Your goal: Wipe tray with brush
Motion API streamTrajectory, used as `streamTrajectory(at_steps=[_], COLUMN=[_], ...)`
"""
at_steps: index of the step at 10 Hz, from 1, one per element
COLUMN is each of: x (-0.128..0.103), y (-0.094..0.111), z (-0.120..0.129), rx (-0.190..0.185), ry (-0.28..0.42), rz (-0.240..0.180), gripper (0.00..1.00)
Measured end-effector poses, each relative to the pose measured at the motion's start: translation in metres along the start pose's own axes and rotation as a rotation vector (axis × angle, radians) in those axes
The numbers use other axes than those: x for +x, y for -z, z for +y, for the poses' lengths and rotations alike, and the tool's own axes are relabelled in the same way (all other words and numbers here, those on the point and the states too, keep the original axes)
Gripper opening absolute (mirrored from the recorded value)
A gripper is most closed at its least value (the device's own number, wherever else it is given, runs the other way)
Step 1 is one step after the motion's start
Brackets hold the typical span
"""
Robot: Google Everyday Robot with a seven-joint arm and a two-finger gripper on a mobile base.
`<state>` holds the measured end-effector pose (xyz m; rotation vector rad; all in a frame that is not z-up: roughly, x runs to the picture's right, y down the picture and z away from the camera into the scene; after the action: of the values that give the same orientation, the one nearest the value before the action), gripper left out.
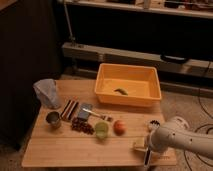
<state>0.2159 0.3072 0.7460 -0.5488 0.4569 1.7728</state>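
Camera view shows the large, deep rectangular orange-yellow plastic tray (128,103) at the rear right of the light wooden slatted tabletop (60,147). Its walls slope inward beneath a raised rim. One small dark curved item (120,91) lies on its smooth floor.

The slim brush (153,124) lies on the table near the front right corner, well apart from the tray. Its whitish bristled head and dark handle are distinct; the middle is hidden by the arm.

The gripper (146,156) is pointing downward at the front right table edge, just below the brush head. It extends from the rounded white arm housing (175,137). One small pale finger shows. The jaws are open; whether the gripper touches the brush cannot be told.

Left of the brush, in a row across the table:
- a round orange-red fruit (119,127);
- a pale green cup-shaped object (101,131);
- a dark knobbly cluster (81,126);
- a small metal cup (53,119).

Behind these lie a small grey utensil (88,113), two brown bars (70,107) and a crumpled greyish bag (46,92).
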Motion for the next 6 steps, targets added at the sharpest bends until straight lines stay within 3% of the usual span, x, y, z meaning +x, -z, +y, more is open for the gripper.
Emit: streamTrajectory(at_steps=[4, 6], x=[0.0008, 0.0012], y=[-0.0059, -0.0102], z=[-0.0014, -0.001], rx=[0.036, 0.049], ry=[-0.011, -0.013], rz=[-0.04, -0.053], gripper=[0.8, 0.67])
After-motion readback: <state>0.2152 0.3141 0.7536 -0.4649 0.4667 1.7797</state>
